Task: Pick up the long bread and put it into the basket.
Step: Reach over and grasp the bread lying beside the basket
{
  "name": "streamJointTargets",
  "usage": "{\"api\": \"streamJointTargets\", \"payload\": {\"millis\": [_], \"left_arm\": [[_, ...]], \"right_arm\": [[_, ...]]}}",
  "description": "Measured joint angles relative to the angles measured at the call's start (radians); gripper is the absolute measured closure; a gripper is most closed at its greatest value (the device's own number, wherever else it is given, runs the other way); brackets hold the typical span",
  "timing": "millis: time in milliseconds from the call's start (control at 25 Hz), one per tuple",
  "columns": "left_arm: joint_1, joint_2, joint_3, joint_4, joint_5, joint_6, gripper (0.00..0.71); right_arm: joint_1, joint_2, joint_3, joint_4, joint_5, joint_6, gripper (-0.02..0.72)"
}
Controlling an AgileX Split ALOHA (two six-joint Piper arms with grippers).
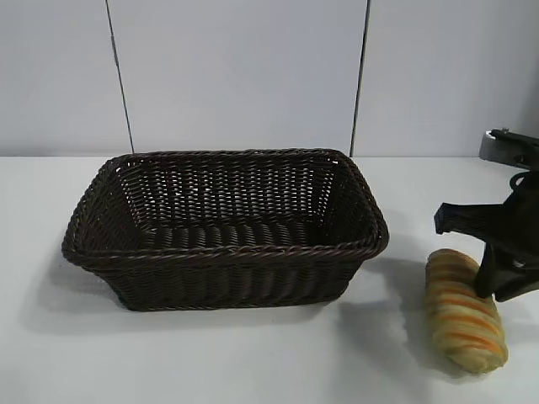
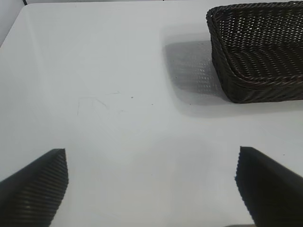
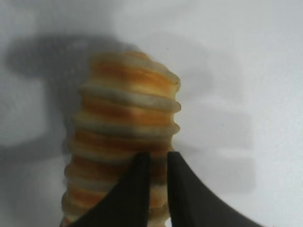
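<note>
Long bread [image 1: 463,313]: oblong tan loaf, ridged orange and pale-yellow crosswise stripes, lying on white table [image 1: 253,353] at 4 o'clock from dark wicker basket [image 1: 225,252], just beside it. Right gripper [image 3: 158,163] over the loaf, fingers nearly together, gripping nothing. Left gripper [image 2: 151,184] spread wide above bare tabletop. Pale panelled wall [image 1: 236,76] behind.

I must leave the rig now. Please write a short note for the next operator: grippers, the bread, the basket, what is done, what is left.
Right gripper: over the long bread, fingers nearly together, nothing gripped.
Left gripper: open, idle over bare table, away from the work.
Long bread: on the table, right of the basket, apart from it.
Basket: holds nothing.
Done: approach only.
Left: grasp the bread, lift, place it in the basket.
</note>
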Motion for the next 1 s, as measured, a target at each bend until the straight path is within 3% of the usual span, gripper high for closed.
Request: {"api": "streamJointTargets", "payload": {"millis": [280, 480, 600, 720, 880, 1000], "left_arm": [[0.000, 0.000, 0.000, 0.000, 0.000, 0.000, 0.015], [0.000, 0.000, 0.000, 0.000, 0.000, 0.000, 0.015], [0.000, 0.000, 0.000, 0.000, 0.000, 0.000, 0.015], [0.000, 0.000, 0.000, 0.000, 0.000, 0.000, 0.015], [0.000, 0.000, 0.000, 0.000, 0.000, 0.000, 0.015], [0.000, 0.000, 0.000, 0.000, 0.000, 0.000, 0.015]], "right_arm": [[0.000, -0.074, -0.264, -0.045, 0.247, 0.000, 0.696], [0.000, -0.069, -0.288, -0.056, 0.291, -0.001, 0.701], [0.000, -0.045, -0.237, -0.032, 0.292, -0.020, 0.678], [0.000, -0.015, -0.164, 0.027, 0.254, -0.056, 0.540], [0.003, 0.018, -0.094, 0.068, 0.186, -0.114, 0.164], [0.019, 0.051, -0.073, 0.075, 0.153, -0.141, 0.059]]}}
